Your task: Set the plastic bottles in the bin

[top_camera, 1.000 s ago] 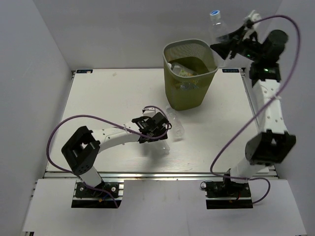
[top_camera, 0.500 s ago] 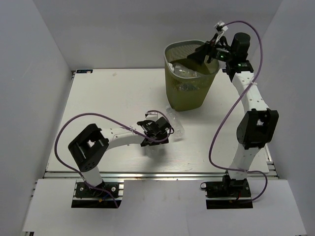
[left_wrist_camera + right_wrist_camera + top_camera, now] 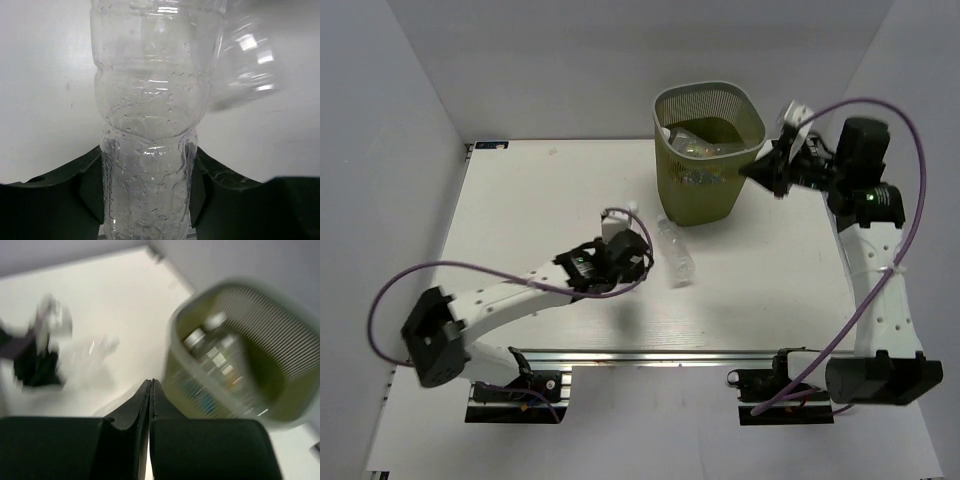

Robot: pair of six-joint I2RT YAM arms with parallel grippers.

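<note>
In the left wrist view a clear plastic bottle (image 3: 150,100) runs up between the dark fingers (image 3: 90,185) of my left gripper (image 3: 147,170), which press on both of its sides. A second clear bottle (image 3: 245,60) shows blurred just to its right. From above, the left gripper (image 3: 642,250) sits mid-table with a clear bottle (image 3: 677,258) lying at its tips. The olive mesh bin (image 3: 705,195) stands at the back and holds several bottles (image 3: 695,150). My right gripper (image 3: 765,178) hangs by the bin's right wall, shut and empty (image 3: 151,382). The bin (image 3: 175,340) and its bottles (image 3: 215,347) are blurred there.
White walls enclose the table on the left, back and right. The bin stands near the back edge, right of centre. Purple cables loop off both arms. The left arm stretches low across the front left of the table.
The right gripper let a blue-capped bottle go over the bin, then drew back to the bin's right side and shut. The left arm stretched out and its jaws closed in on a clear bottle.
</note>
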